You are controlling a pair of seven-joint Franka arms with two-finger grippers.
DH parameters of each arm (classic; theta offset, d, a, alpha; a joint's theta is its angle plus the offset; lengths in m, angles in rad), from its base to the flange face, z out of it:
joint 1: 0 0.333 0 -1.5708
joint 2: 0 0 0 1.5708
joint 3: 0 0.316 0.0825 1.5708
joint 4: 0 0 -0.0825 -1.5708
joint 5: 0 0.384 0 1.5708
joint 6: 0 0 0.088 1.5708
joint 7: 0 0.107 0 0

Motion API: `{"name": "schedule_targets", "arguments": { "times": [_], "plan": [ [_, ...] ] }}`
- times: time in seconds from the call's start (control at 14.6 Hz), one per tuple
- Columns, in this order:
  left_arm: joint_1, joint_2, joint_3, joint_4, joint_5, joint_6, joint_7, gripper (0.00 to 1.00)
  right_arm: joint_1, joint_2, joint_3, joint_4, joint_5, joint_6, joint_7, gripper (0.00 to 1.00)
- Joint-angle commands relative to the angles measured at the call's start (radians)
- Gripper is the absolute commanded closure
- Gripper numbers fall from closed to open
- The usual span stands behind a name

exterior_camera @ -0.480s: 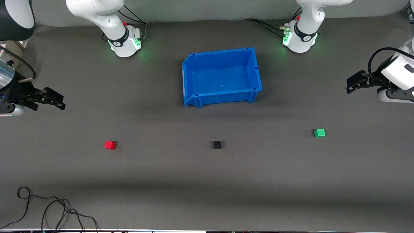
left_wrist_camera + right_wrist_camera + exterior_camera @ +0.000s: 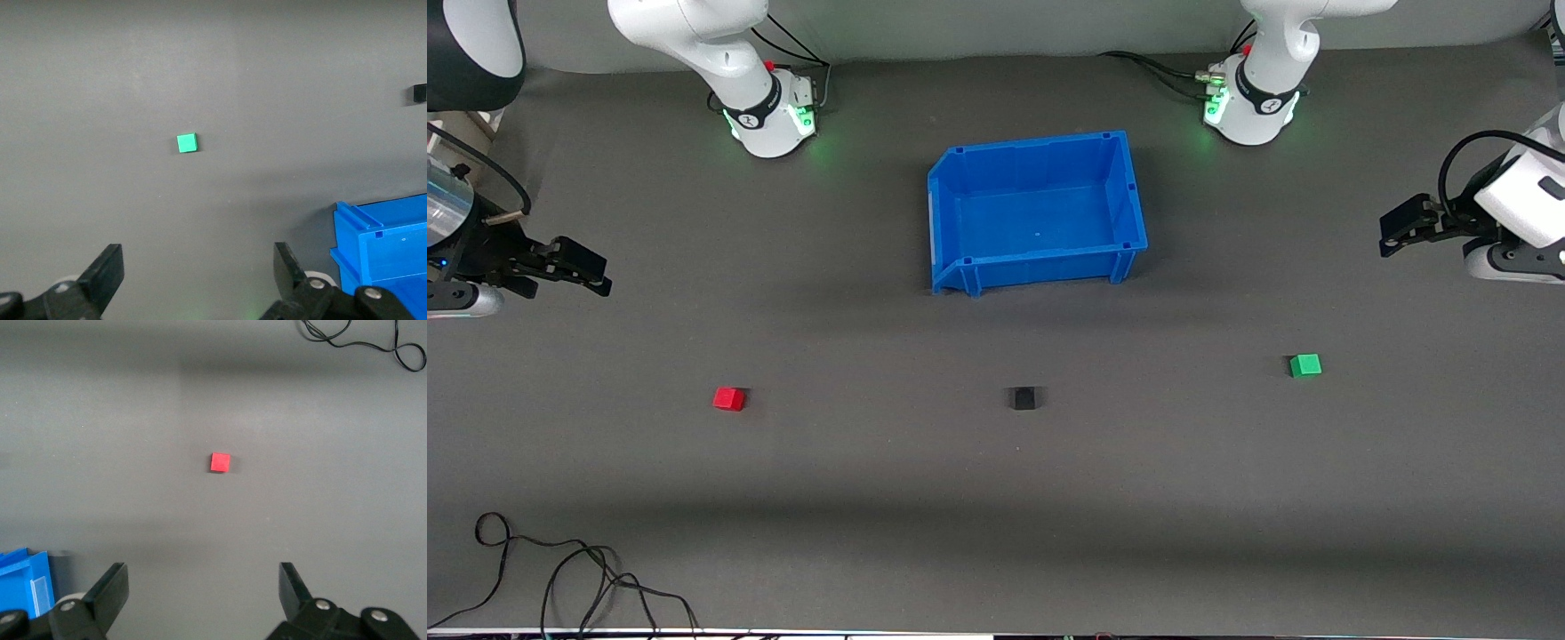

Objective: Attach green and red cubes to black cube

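right gripper [image 2: 583, 271]: up over the mat at the right arm's end of the table, fingers spread wide, holding nothing
red cube [image 2: 728, 398]: on the mat, nearer the front camera than the right gripper and toward the table middle from it; well apart from the gripper; sits centred ahead of the spread fingers in the right wrist view [image 2: 220, 462]
red look: tiny, plain bright red, flat on one face, edges a bit skewed to the table edge
black cube [image 2: 1024, 398]: mid-table, between red and green, nearer the camera than the bin; matte, darker than the mat, nothing touching it
bin [image 2: 1129, 191]: blue, open top; no cube seen in it
green cube [image 2: 1304, 365]: on the mat toward the left arm's end, slightly farther from the camera than the black cube; well apart from it
green look: tiny, plain bright green, same size as red
left gripper [image 2: 1396, 233]: up over the mat at the left arm's end, fingers spread, holding nothing; green cube lies ahead of it, roughly centred in the left wrist view [image 2: 187, 142]
nearer arm: right for red, left for green
key relation: each cube lies toward the camera and inward from its own gripper; no long axis, any pair of faces should do
progress: judged at the start, nothing attached
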State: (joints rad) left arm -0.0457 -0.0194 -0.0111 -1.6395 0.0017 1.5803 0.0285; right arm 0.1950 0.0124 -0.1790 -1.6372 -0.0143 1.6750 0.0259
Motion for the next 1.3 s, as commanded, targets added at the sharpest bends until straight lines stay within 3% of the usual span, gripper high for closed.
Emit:
{"name": "schedule_targets", "arguments": {
  "times": [0.0, 0.34, 0.62, 1.23],
  "plan": [
    [0.003, -0.005, 0.008, -0.002, 0.000, -0.014, -0.013, 0.00, 0.004, 0.015, -0.005, 0.023, -0.010, -0.011, 0.002, 0.00],
    [0.044, 0.006, 0.017, -0.008, -0.017, -0.016, -0.341, 0.00, 0.003, 0.057, -0.007, 0.020, 0.033, 0.011, -0.011, 0.00],
    [0.130, 0.021, 0.017, -0.017, -0.170, -0.014, -0.706, 0.00, -0.008, 0.115, -0.017, 0.013, 0.034, 0.060, -0.014, 0.00],
    [0.262, 0.026, 0.017, -0.149, -0.318, 0.090, -1.229, 0.00, -0.011, 0.375, -0.016, 0.007, 0.077, 0.259, -0.029, 0.00]
  ]
}}
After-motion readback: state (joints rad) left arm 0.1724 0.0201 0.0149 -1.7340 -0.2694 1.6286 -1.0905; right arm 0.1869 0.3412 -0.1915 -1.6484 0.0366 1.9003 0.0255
